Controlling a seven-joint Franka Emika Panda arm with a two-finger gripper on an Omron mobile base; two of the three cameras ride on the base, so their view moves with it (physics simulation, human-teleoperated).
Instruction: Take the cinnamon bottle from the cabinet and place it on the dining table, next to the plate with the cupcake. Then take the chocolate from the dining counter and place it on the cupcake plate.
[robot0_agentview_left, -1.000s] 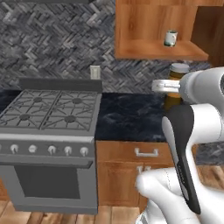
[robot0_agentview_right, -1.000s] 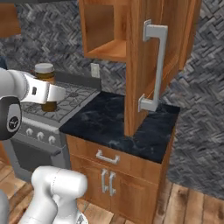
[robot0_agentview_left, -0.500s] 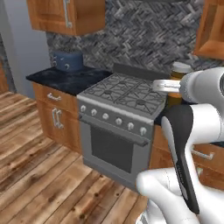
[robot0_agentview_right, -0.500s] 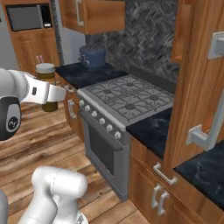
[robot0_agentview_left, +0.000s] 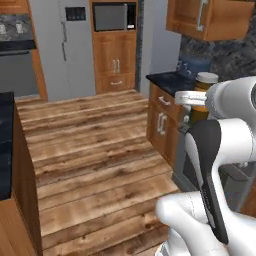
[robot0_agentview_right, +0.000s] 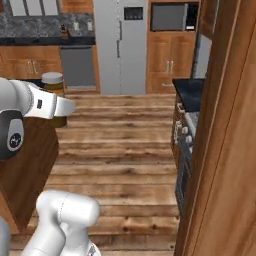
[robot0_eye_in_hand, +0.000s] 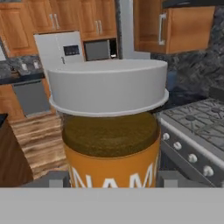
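The cinnamon bottle (robot0_eye_in_hand: 109, 144), a clear jar of brown powder with a white lid and an orange label, stands upright between my fingers. My gripper (robot0_eye_in_hand: 111, 178) is shut on its middle. From the left base view, the bottle (robot0_agentview_left: 205, 80) is held at chest height at the right, with the gripper (robot0_agentview_left: 194, 98) around it. From the right base view, the bottle (robot0_agentview_right: 52, 80) shows above the white hand at the left, where the gripper (robot0_agentview_right: 61, 107) holds it. The plate with the cupcake, the chocolate and the dining table are out of view.
A wooden floor (robot0_agentview_left: 95, 150) stretches ahead to a grey fridge (robot0_agentview_left: 75, 45), a built-in microwave (robot0_agentview_left: 115, 16) and a dishwasher. A dark-topped counter (robot0_agentview_left: 6, 145) stands at the left. The stove (robot0_eye_in_hand: 197, 131) and an open cabinet door (robot0_agentview_right: 225, 150) are close on the right.
The whole picture has swung from the stove and cabinets to the open floor and fridge, so the base has turned. The bottle stays in the gripper.
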